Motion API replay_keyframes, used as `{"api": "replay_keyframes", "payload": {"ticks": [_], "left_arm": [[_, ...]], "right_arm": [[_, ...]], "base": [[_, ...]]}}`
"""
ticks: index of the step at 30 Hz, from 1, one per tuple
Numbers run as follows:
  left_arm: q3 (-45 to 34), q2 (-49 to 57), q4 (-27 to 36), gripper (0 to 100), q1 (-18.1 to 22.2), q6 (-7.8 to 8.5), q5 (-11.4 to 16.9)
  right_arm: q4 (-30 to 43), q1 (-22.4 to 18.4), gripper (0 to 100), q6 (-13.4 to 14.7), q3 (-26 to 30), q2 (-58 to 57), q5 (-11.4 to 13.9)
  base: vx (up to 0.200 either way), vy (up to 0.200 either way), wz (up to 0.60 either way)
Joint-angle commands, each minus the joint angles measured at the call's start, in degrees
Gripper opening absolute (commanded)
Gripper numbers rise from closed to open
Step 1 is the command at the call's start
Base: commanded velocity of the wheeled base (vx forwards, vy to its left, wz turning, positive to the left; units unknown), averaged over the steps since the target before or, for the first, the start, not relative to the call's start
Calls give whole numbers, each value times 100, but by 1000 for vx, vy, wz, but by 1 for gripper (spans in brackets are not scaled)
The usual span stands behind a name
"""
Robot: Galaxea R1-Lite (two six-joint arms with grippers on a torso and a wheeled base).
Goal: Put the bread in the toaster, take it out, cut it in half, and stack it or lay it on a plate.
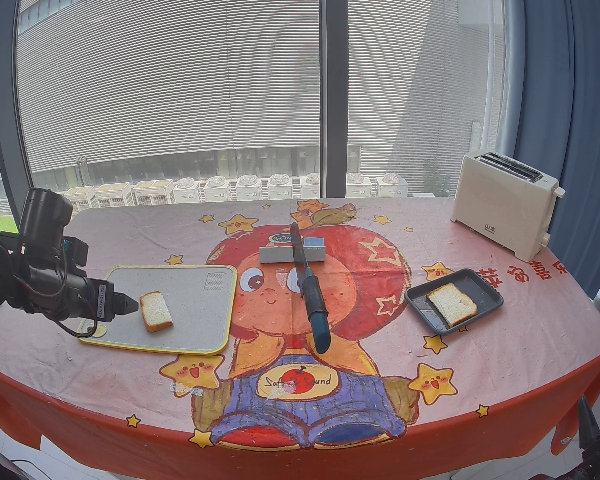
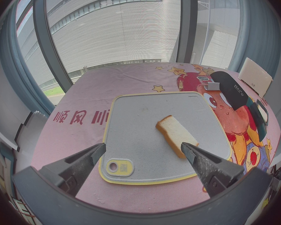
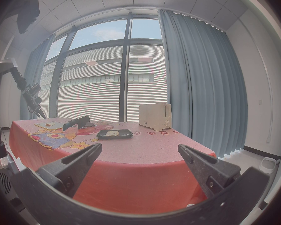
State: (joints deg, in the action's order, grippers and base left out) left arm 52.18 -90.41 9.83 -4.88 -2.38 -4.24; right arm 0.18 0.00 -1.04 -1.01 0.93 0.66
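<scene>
Left gripper [image 2: 142, 146], jaws apart, is hovering just left of the half slice [image 2: 175, 134] (probably soft, crushable); pinching its crust edges gently seems best.

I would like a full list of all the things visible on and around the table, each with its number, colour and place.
cutting board: 1, grey with yellow rim, left part of table
bread on board: 1, white with brown crust, middle of board
knife: 1, dark blade, blue handle, table middle, blade on holder
holder: 1, grey-white, table middle
tray: 1, dark grey, right part
bread on tray: 1, white, in tray
toaster: 1, cream, far right corner
tablecloth: 1, pink-red, cartoon print
curtain: 1, blue, right
left gripper: 1, black, open, over board
right gripper: 1, black, open, off the table
</scene>
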Motion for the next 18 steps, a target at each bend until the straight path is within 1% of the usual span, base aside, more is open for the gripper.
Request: {"api": "replay_keyframes", "payload": {"ticks": [1, 9, 18], "left_arm": [[21, -118, 11, 100, -75, -17, -6], [73, -373, 2, 100, -75, -26, -6], [100, -381, 2, 100, -75, -26, -6]], "right_arm": [[-1, 0, 100, -2, 92, -84, 4], [-1, 0, 100, -2, 92, -84, 4], [-1, 0, 100, -2, 92, -84, -4]], "base": [[0, 0, 0], [0, 0, 0], [0, 0, 0]]}}
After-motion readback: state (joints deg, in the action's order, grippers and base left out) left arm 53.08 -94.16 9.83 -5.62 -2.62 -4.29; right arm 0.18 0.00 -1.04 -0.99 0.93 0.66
